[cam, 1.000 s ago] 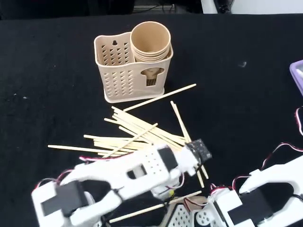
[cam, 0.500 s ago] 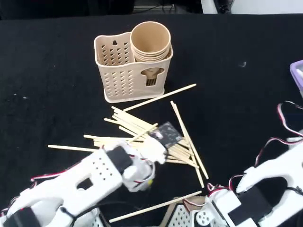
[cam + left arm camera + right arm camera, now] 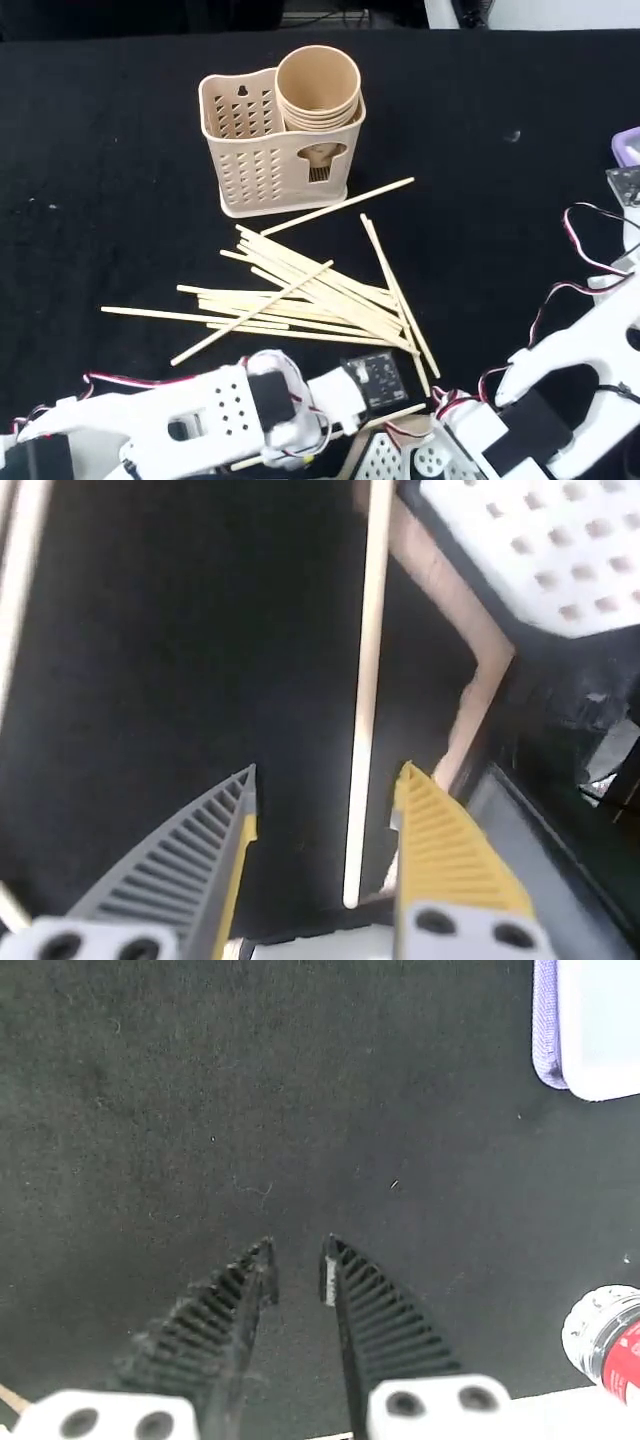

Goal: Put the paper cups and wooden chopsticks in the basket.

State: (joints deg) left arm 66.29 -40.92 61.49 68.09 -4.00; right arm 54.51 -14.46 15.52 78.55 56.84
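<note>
The left hand [image 3: 328,772] spreads wide astride one wooden chopstick [image 3: 365,680] at the worktop [image 3: 110,210] front edge (right hand [image 3: 298,1244] barely parted).

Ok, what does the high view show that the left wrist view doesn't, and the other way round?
High view, not the wrist one: the basket with the stacked paper cups in one compartment, and the loose pile of chopsticks on the table in front of it.
Left wrist view, not the high one: the left gripper, open, its fingers either side of a lone chopstick's end.
Both: the black table and the white perforated base. The lone chopstick is probably the one by the arm bases.
</note>
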